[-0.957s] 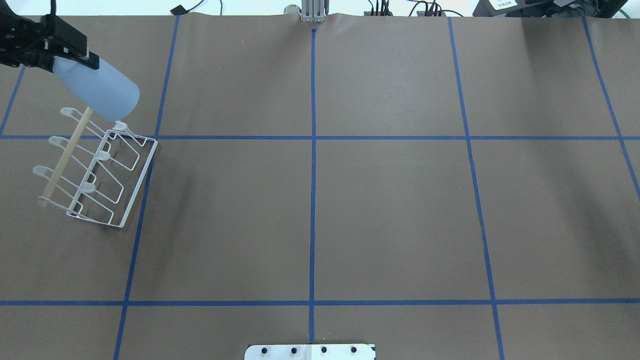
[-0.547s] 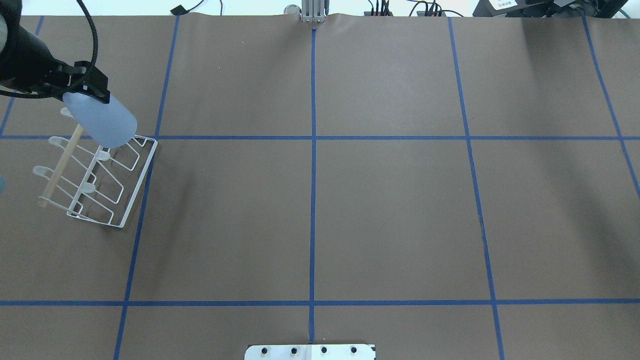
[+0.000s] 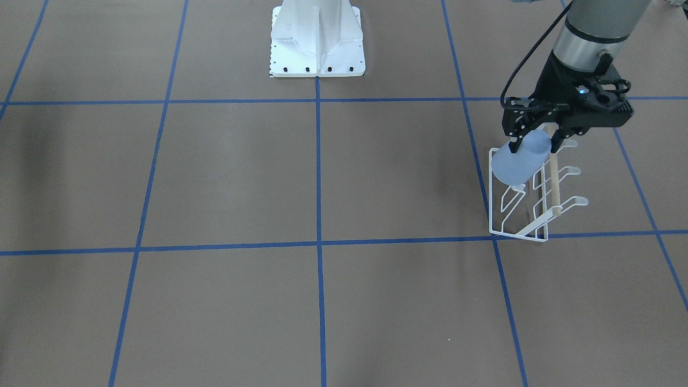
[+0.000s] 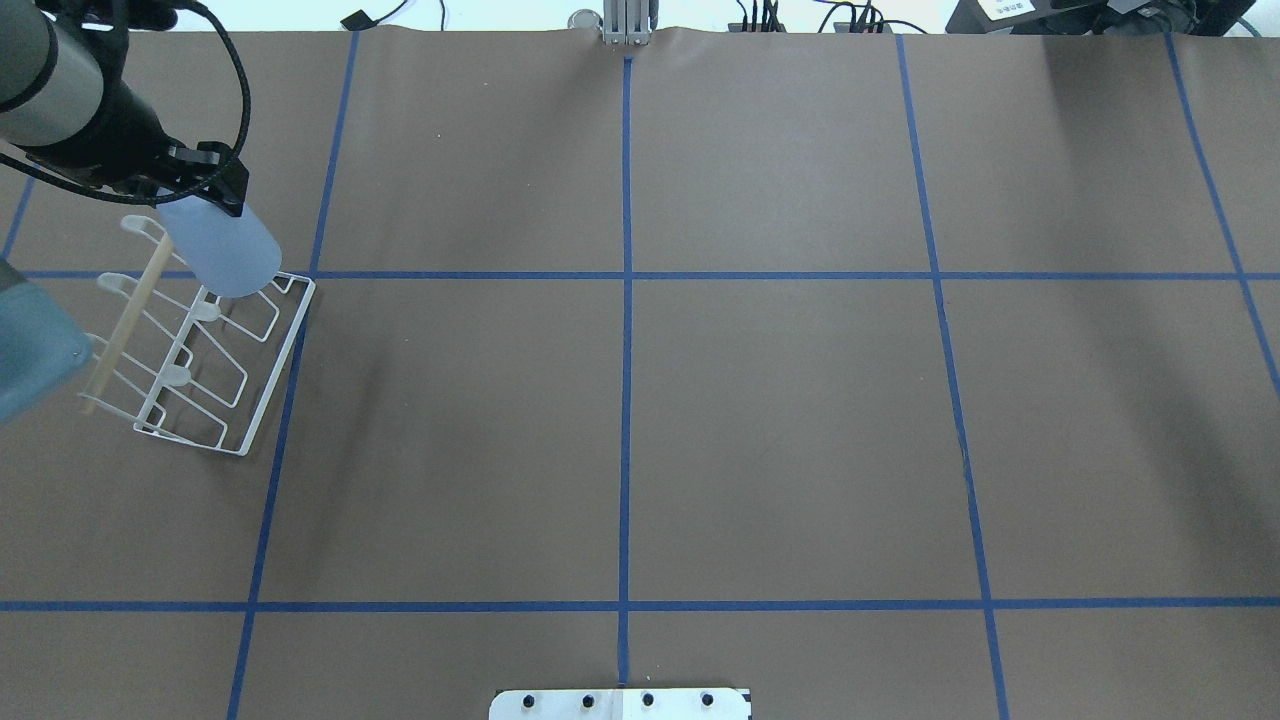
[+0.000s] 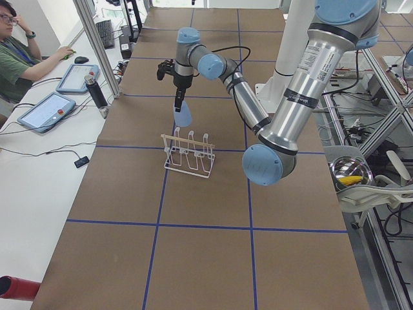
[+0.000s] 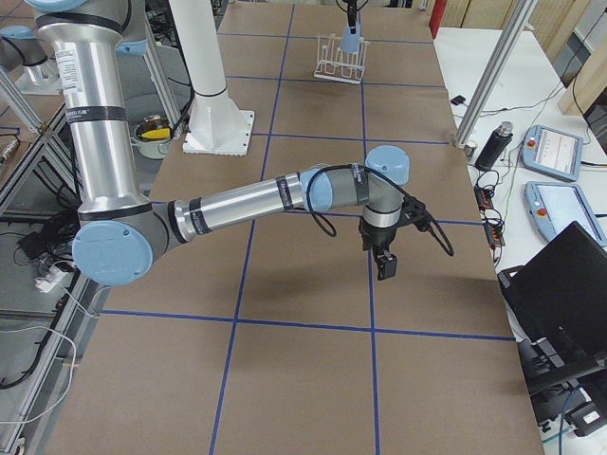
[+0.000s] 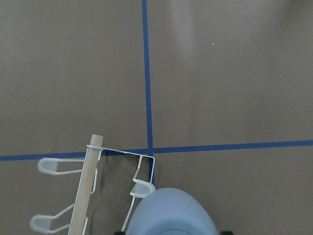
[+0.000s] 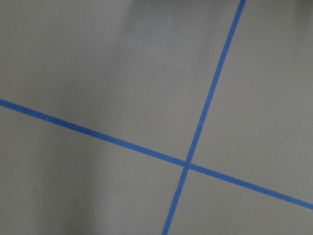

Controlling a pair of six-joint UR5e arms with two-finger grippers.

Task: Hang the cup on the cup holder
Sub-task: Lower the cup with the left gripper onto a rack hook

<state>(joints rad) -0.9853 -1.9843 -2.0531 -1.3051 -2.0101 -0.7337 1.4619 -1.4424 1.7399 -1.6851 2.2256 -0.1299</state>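
Note:
My left gripper [image 4: 200,188] is shut on the light blue cup [image 4: 222,252], gripping its upper end while the other end points down. The cup hangs over the far-end prong of the near row of the white wire cup holder [image 4: 125,322], at the table's far left. I cannot tell whether it touches the prong. The front view shows the gripper [image 3: 537,141], cup [image 3: 517,162] and holder [image 3: 553,188]. The left wrist view shows the cup [image 7: 173,213] over a prong beside the wooden rod [image 7: 85,196]. My right gripper [image 6: 384,267] shows only in the exterior right view, low over bare table; it is open.
My left arm's blue elbow [image 4: 30,340] overlaps the holder's left side in the overhead view. The robot base [image 3: 317,43] stands at the table's near middle. Tablets [image 5: 48,110] and a dark bottle [image 5: 97,93] sit on the operators' side. Blue tape lines grid the brown table.
My left gripper has swung the cup from a slanted pose above the holder's far end to a steeper one, lower and closer over the far-end prong.

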